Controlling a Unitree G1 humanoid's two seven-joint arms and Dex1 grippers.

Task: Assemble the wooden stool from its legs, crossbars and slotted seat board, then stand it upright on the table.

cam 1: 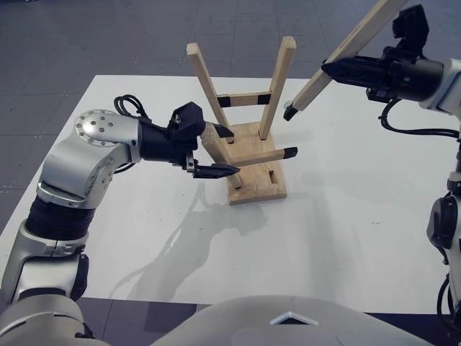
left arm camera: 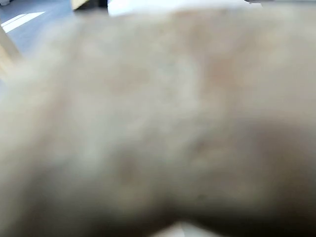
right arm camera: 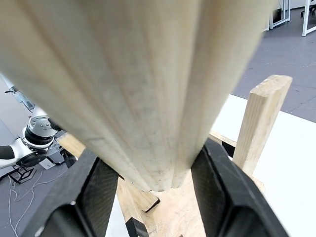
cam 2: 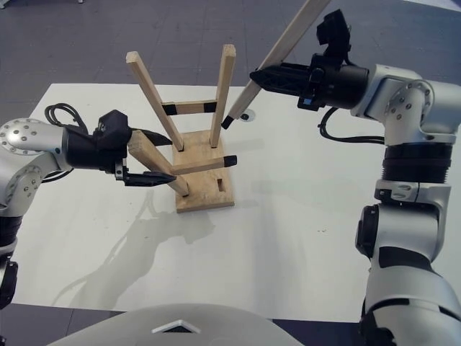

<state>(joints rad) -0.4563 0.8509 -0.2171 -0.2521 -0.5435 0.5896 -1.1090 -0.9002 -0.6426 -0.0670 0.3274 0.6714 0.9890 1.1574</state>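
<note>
The slotted seat board (cam 1: 263,190) lies flat on the white table (cam 1: 346,238). Two legs (cam 1: 204,83) (cam 1: 279,79) stand up from it, joined by a crossbar (cam 1: 245,99). My left gripper (cam 1: 232,151) is open around a third leg (cam 1: 225,164), which leans at the board's near left corner. This leg shows as blurred wood (left arm camera: 148,123) in the left wrist view. A second crossbar (cam 1: 263,156) sticks out from it to the right. My right gripper (cam 1: 329,67) is shut on the fourth leg (cam 1: 310,90). It holds that leg tilted in the air over the board's far right, its black-tipped end low. The right wrist view shows both fingers (right arm camera: 94,197) clamping this leg (right arm camera: 148,74).
A black cable (cam 1: 130,107) loops out from my left wrist. Bare white table lies in front of the board and to its right. The table's edges run along the far side and the near side.
</note>
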